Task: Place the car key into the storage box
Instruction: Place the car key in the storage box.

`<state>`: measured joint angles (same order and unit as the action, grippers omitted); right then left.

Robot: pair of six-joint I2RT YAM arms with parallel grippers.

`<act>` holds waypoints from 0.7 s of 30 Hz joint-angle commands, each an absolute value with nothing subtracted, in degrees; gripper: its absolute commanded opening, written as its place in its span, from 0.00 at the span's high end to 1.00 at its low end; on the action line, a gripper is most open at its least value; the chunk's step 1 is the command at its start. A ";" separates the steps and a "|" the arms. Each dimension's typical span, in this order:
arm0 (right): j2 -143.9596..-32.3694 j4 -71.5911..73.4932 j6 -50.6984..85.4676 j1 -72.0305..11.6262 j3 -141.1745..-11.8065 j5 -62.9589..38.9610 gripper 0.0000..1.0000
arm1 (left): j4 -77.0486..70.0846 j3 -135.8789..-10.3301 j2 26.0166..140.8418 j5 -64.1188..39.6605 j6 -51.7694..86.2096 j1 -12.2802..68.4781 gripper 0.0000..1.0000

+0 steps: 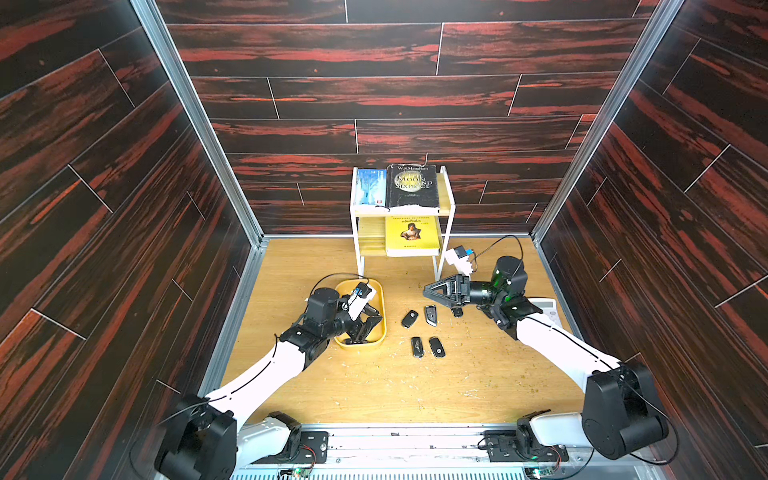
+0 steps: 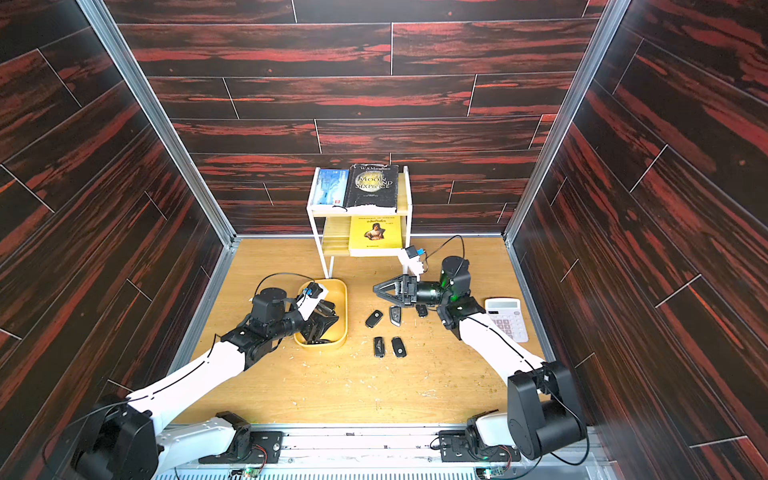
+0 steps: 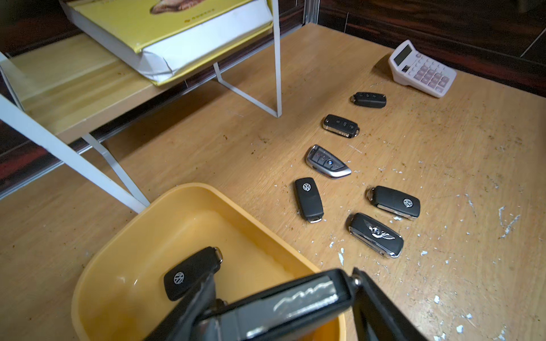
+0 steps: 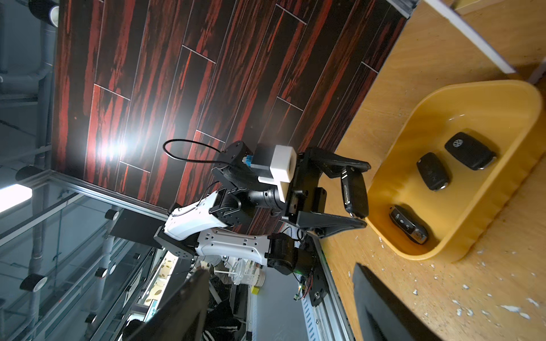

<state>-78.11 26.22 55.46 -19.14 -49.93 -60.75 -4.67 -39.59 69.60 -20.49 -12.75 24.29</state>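
Right wrist view, left jaws clenched on a black key, held over one end of the yellow box, not yet down, three keys lying inside, right jaws spread, empty above the counter, six more keys beside the box.

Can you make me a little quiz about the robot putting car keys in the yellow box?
1. True or false: the left gripper holds a car key over the storage box.
2. What lies on the table by the right arm? A) calculator B) cup C) banana
3. In the right wrist view, how many lie loose inside the box?

Key: 1 true. 2 A. 3 three loose keys.
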 commanded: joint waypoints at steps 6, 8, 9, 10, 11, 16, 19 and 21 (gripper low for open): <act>-74.11 13.74 47.15 -16.46 -51.87 -60.29 0.19 | -1.73 -44.91 76.02 -15.97 -10.69 23.64 0.60; -73.55 12.82 46.73 -15.84 -51.86 -60.53 0.19 | -1.06 -45.86 77.44 -15.37 -9.97 23.57 0.61; -73.25 12.36 46.48 -15.51 -51.86 -60.56 0.19 | -1.05 -46.17 78.05 -15.21 -9.64 23.57 0.61; -73.05 11.83 46.13 -15.37 -51.81 -60.64 0.19 | -1.41 -46.31 78.48 -15.17 -9.23 23.59 0.61; -72.88 11.41 45.91 -15.04 -51.76 -60.64 0.19 | -1.93 -46.32 78.90 -14.66 -8.57 23.56 0.61; -72.12 11.07 45.88 -14.59 -51.11 -60.73 0.19 | 1.80 -50.51 83.98 -11.15 -6.58 23.42 0.61; -71.72 10.86 45.88 -14.41 -50.98 -60.81 0.19 | 1.18 -51.92 86.24 -10.46 -4.84 23.28 0.61; -71.60 10.61 45.79 -14.26 -50.84 -60.82 0.19 | 1.06 -53.09 87.75 -9.54 -3.95 23.20 0.61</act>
